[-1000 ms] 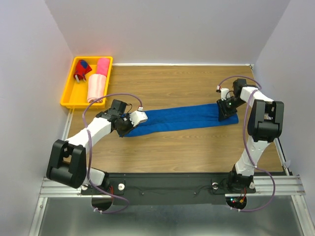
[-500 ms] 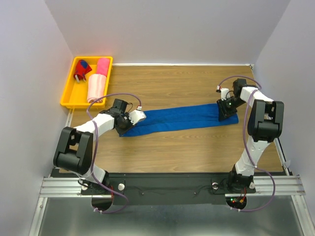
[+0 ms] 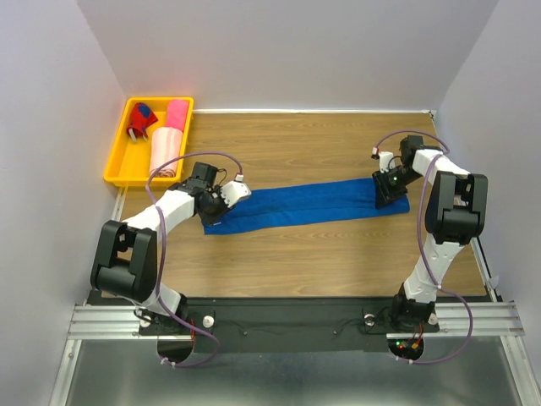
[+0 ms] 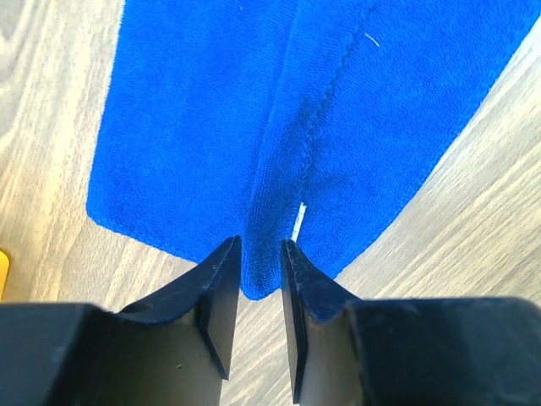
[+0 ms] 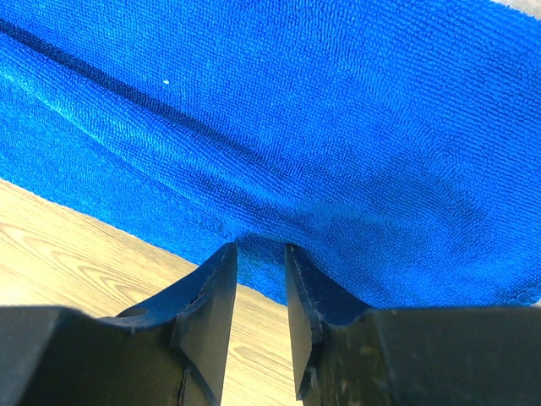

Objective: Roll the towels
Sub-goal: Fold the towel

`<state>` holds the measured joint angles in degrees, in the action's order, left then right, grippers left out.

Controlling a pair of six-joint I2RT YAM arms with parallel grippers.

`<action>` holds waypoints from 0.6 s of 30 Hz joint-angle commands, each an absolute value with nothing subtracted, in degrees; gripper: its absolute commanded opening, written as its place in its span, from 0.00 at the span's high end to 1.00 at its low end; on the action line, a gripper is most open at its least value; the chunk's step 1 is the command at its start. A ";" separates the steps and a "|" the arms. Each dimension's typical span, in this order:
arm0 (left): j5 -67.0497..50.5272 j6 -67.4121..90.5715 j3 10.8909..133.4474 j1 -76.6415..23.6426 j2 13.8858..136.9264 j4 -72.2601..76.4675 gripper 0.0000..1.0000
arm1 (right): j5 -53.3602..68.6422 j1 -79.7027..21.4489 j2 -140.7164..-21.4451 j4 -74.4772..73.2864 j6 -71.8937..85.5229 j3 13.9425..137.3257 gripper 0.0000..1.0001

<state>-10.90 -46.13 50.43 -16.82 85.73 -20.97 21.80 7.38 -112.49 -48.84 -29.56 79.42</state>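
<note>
The royal blue towel (image 3: 313, 203) lies stretched flat, left to right, across the wooden table. My left gripper (image 3: 211, 215) is part open just above a small fold at its left end; the left wrist view shows the jaws (image 4: 260, 269) apart over the blue edge (image 4: 211, 127). My right gripper (image 3: 390, 195) is shut on the towel's right end; the right wrist view shows the jaws (image 5: 262, 258) nipping the blue cloth (image 5: 338, 127) at its near edge. The hot pink towel (image 3: 177, 113) and the pale pink towel (image 3: 166, 150) lie rolled in the yellow tray.
The yellow tray (image 3: 118, 161) stands at the back left corner and also holds a small red and blue object (image 3: 140, 123). Grey walls close in the table at the left, back and right. Bare wood (image 3: 321, 254) lies in front of the towel.
My left arm has moved slightly back, its gripper part open just above the towel's left end. The right arm has not moved.
</note>
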 commanded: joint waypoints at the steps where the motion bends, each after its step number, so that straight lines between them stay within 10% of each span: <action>1: -11.42 -47.90 51.24 -16.61 84.99 -23.29 0.59 | 20.48 6.59 -113.38 -48.16 -29.62 79.10 0.65; 18: -11.60 -48.52 51.86 -16.61 91.32 -20.13 0.59 | 20.04 6.68 -113.82 -48.25 -29.53 79.63 0.65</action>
